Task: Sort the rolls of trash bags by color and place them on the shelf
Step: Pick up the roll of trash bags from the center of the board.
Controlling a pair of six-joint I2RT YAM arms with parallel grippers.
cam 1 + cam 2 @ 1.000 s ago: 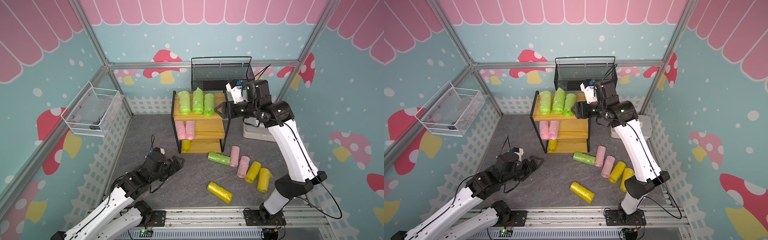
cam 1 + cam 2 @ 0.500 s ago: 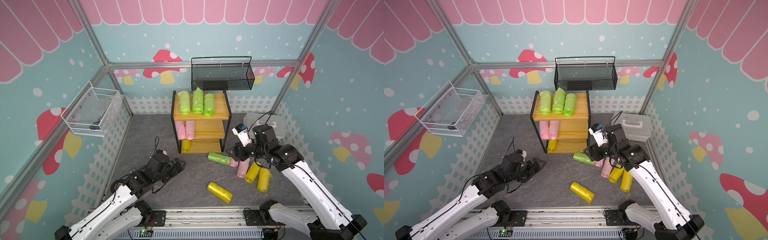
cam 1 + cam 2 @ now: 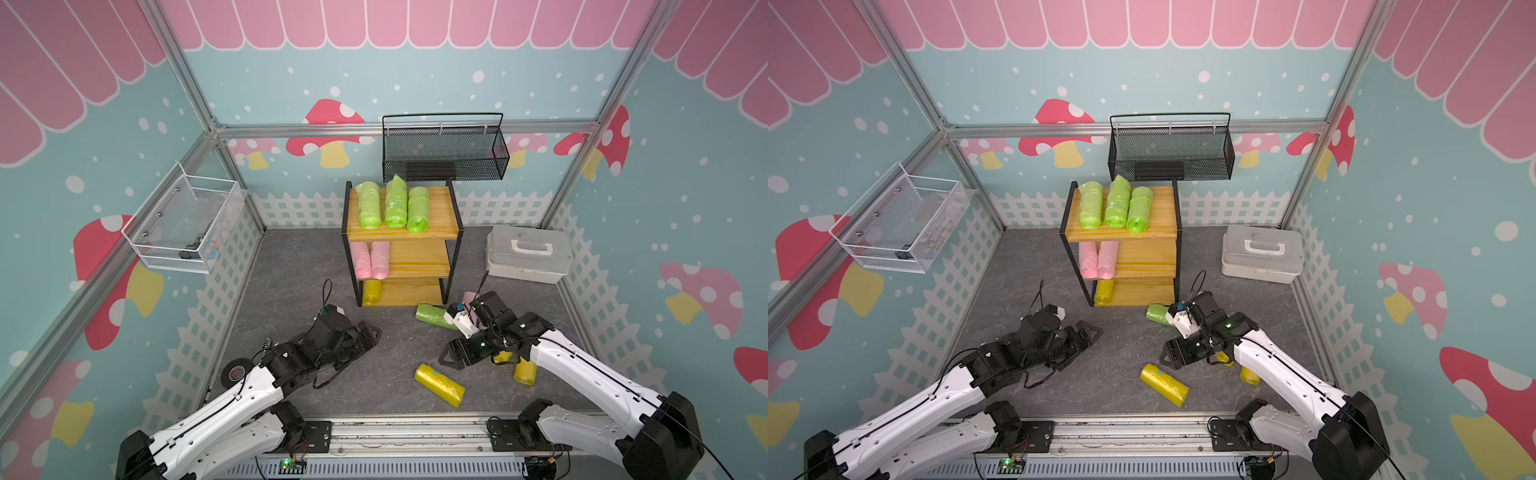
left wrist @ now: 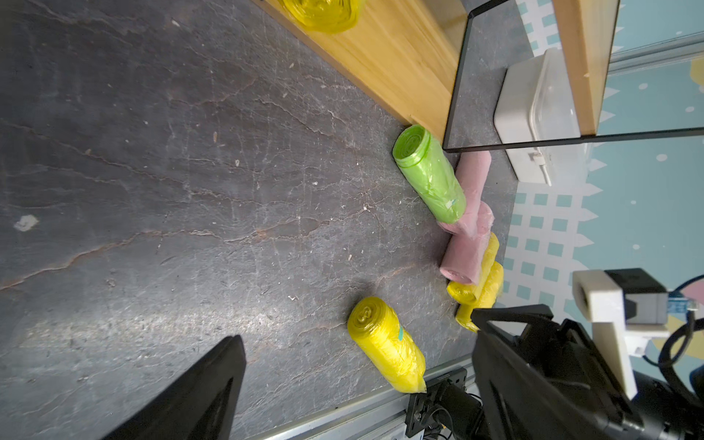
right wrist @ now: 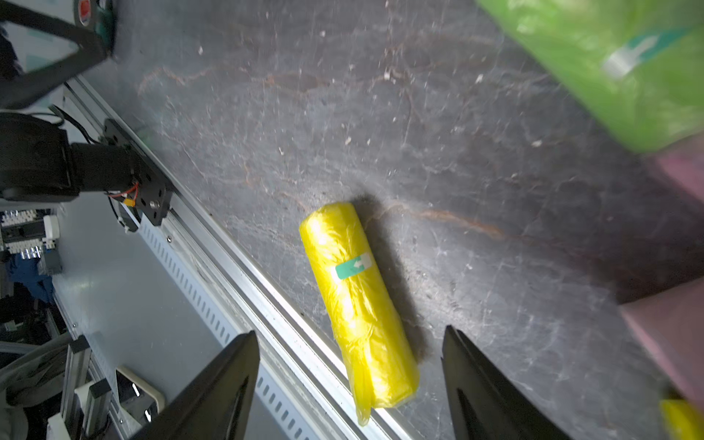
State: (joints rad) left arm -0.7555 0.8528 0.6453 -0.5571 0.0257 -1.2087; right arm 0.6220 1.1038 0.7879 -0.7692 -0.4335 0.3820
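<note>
The shelf (image 3: 440, 216) holds three green rolls (image 3: 392, 203) on its top board, two pink rolls (image 3: 370, 259) on the middle board and one yellow roll (image 3: 372, 291) on the bottom board. On the floor to its right lie a green roll (image 3: 430, 313), pink rolls (image 4: 463, 251) and yellow rolls (image 4: 480, 282), partly hidden under my right arm. A single yellow roll (image 3: 439, 385) lies near the front rail. My right gripper (image 3: 444, 358) hangs open just above it, and the roll (image 5: 358, 301) shows between the spread fingers. My left gripper (image 3: 372, 337) is open and empty over bare floor.
A black mesh basket (image 3: 444, 153) hangs on the back wall above the shelf. A white wire basket (image 3: 187, 224) hangs on the left wall. A white plastic case (image 3: 528, 253) stands at the back right. A tape roll (image 3: 233, 372) lies by the left arm. The metal rail (image 3: 395, 432) runs along the front.
My right arm has come down from the shelf's top board to the floor and moved forward over the single yellow roll, its jaws spreading wider. My left arm shifted slightly.
</note>
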